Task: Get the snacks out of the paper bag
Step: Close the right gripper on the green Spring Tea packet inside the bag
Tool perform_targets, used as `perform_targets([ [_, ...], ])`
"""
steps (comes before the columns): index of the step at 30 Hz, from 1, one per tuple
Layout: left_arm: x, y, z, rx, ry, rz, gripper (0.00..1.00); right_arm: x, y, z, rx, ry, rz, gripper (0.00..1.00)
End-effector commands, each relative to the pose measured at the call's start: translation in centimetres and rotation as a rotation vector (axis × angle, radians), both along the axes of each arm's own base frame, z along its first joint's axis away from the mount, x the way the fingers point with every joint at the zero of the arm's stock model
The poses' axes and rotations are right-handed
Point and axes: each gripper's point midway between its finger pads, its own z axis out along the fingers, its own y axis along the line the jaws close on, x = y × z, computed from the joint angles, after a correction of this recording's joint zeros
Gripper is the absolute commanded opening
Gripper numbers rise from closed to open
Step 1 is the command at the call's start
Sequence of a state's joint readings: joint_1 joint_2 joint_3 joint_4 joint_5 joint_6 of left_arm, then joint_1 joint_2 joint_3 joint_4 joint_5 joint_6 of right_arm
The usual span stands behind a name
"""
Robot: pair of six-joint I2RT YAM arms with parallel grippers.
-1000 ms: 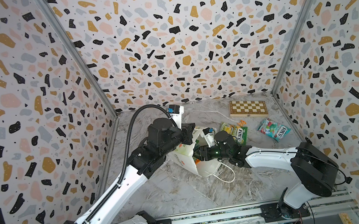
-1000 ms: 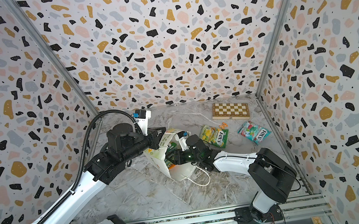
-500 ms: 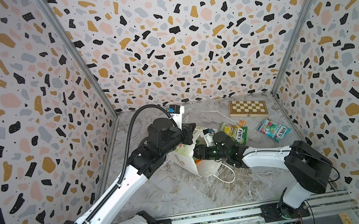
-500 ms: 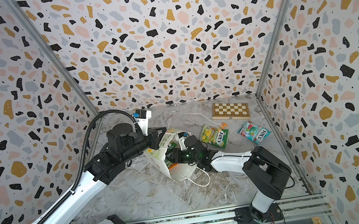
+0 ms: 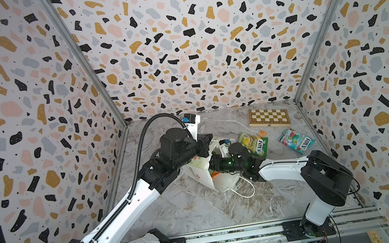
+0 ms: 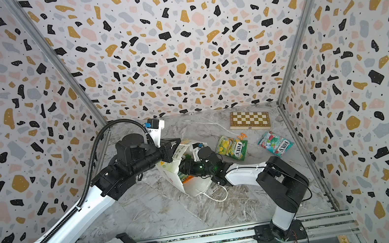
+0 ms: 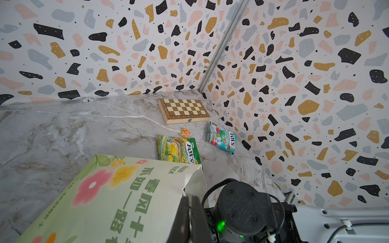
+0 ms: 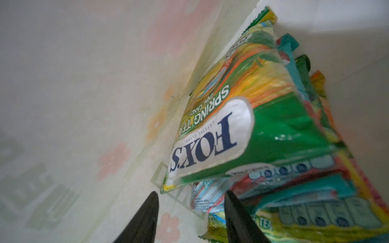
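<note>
Marbled counter (image 5: 188,210), terrazzo walls (image 5: 191,50) all round; your left fingers (image 7: 185,214) pinch the rim of the paper bag (image 5: 224,182) mid-counter; your right fingers (image 8: 147,216) stand parted inside, facing stacked snacks (image 8: 252,130); green packet (image 5: 254,143) and teal packet (image 5: 295,140) lie out near the chessboard (image 5: 268,117), back-right corner.

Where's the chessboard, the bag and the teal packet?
chessboard (image 5: 268,117): in a top view, middle of its checkered top.
bag (image 7: 117,199): in the left wrist view, its green flowered side.
teal packet (image 6: 275,143): in a top view, middle of its front.
</note>
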State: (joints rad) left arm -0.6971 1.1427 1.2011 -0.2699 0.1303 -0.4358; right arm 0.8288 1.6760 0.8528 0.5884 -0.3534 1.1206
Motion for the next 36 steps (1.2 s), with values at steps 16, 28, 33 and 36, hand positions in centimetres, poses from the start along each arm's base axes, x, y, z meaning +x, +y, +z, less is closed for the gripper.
perform_targets([
  [16,-0.9,-0.2,1.7,-0.029,-0.067,-0.048,0.0,2.9,0.8,1.6,0.132,0.051,-0.115,0.48],
  [28,-1.2,-0.1,1.7,-0.03,-0.069,-0.051,0.0,4.3,1.0,0.4,0.131,0.078,-0.163,0.49],
  [33,-1.2,-0.1,1.6,-0.027,-0.068,-0.052,0.0,5.1,1.4,0.5,0.142,0.067,-0.161,0.37],
  [36,-1.1,0.1,1.5,-0.022,-0.068,-0.044,0.0,5.3,1.5,0.4,0.13,0.048,-0.157,0.22],
])
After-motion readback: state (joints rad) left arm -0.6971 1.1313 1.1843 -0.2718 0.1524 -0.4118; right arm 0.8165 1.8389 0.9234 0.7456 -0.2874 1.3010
